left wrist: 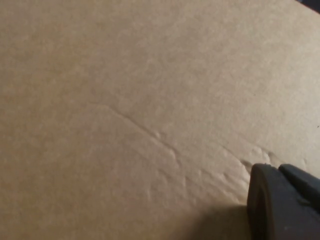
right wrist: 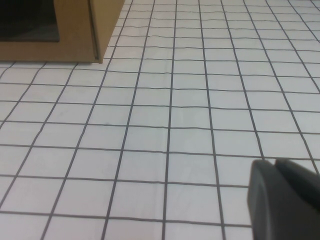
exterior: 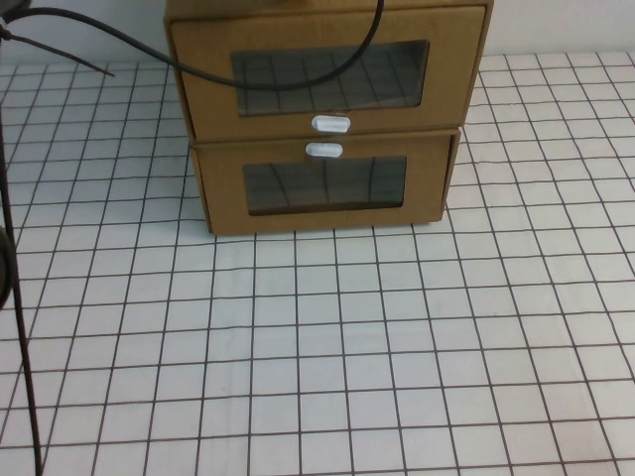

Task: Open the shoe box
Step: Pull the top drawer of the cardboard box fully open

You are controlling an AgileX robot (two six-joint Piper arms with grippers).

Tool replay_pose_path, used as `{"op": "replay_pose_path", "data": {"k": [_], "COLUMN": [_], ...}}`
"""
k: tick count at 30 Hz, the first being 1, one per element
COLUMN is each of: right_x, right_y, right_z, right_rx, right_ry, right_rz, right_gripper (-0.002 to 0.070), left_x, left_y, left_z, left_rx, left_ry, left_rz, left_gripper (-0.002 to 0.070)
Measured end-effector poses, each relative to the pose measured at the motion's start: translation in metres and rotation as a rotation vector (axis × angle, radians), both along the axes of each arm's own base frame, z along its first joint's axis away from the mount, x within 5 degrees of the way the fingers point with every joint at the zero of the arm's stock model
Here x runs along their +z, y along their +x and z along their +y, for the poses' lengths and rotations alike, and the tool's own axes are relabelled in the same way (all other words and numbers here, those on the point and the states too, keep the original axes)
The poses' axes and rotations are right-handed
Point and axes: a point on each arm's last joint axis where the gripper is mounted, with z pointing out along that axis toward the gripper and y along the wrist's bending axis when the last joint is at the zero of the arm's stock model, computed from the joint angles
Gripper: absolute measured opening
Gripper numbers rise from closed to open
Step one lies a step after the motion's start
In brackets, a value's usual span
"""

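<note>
Above table [right wrist: 175, 100], right claw [right wrist: 284, 200] fully closed; left claw [left wrist: 282, 205] near shoe box [left wrist: 125, 100].

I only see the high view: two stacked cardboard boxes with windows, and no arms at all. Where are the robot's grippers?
Observer: The left gripper is pressed close to a plain cardboard face. I cannot tell which box it belongs to.
Operator: And the other one?
Observer: The right gripper is shut, holding nothing, over the gridded table.
Operator: Is it touching a box?
Observer: No. A bottom corner of the lower shoe box shows beyond it, with bare grid squares between them.
</note>
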Motion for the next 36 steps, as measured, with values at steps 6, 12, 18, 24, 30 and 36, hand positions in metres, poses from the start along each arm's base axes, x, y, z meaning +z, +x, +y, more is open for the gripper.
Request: {"op": "replay_pose_path", "data": {"k": [6, 12, 18, 24, 30, 36], "right_x": [0.0, 0.0, 0.016, 0.03, 0.032, 0.06], "right_y": [0.0, 0.0, 0.003, 0.004, 0.004, 0.01], "right_z": [0.0, 0.0, 0.0, -0.005, -0.006, 0.009], "right_rx": [0.0, 0.0, -0.039, -0.119, -0.139, -0.032], "right_ry": [0.0, 0.0, 0.203, 0.559, 0.714, 0.7], "right_rz": [0.0, 0.0, -0.157, -0.271, -0.264, -0.08], "right_gripper": [-0.0013, -0.0014, -0.0014, -0.0013, -0.0013, -0.0013], "left_x": [-0.001, -0.001, -0.002, -0.002, -0.002, -0.002], "left_y": [0.001, 0.002, 0.002, 0.002, 0.002, 0.002], "left_z": [0.0, 0.0, 0.0, 0.0, 0.0, -0.001], "left_rx": [0.002, 0.006, 0.01, 0.01, 0.009, 0.007], "left_ry": [0.002, 0.006, 0.006, 0.006, 0.004, 0.004], "left_rz": [0.0, -0.002, 0.0, 0.0, 0.001, 0.001], "left_gripper": [-0.0002, -0.0002, -0.0002, -0.0002, -0.0002, -0.0002]}}
